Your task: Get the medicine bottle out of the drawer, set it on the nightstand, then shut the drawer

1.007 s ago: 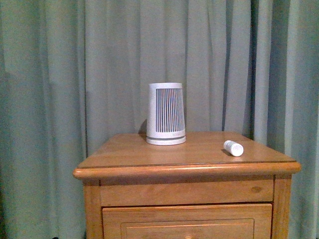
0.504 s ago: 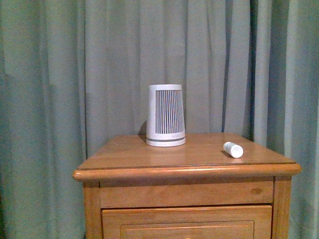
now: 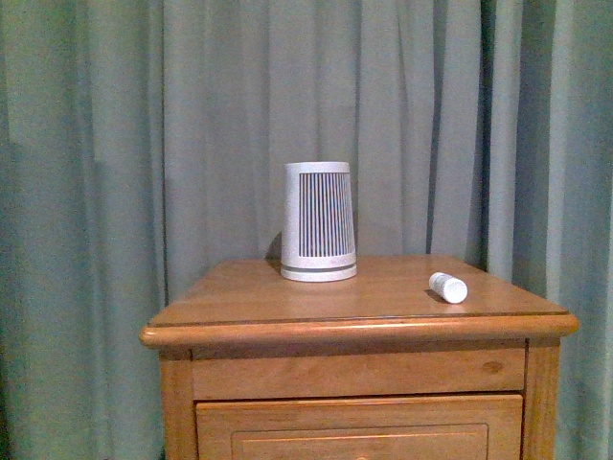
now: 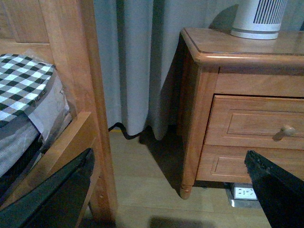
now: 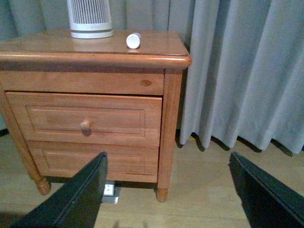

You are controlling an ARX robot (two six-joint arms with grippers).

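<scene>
Left gripper (image 4: 166,190): nearest its wrist camera; the two dark fingers (image 4: 52,199) are spread wide and hold nothing, hanging low over the pale floor (image 4: 142,190) beside the nightstand.
Right gripper (image 5: 166,190): fingers (image 5: 76,199) also wide apart and empty, hanging in front of the nightstand, clear of it.
Bed frame (image 4: 71,85): wooden post beside the left gripper, with checked bedding (image 4: 21,85) against it.
Drawer (image 5: 85,118): upper one; its panelled front sits nearly flush with the frame, round knob (image 5: 85,126) in the middle.
Nightstand (image 3: 316,297): orange-brown, with a rounded top edge; a socket strip (image 4: 243,192) lies on the floor under it.
Medicine bottle (image 3: 447,287): lies on its side on the nightstand top, near the right edge, apart from the slatted device.
White slatted device (image 3: 319,221): stands upright toward the back of the top, near the middle.
Curtain (image 3: 192,125): grey-green folds behind everything.
</scene>
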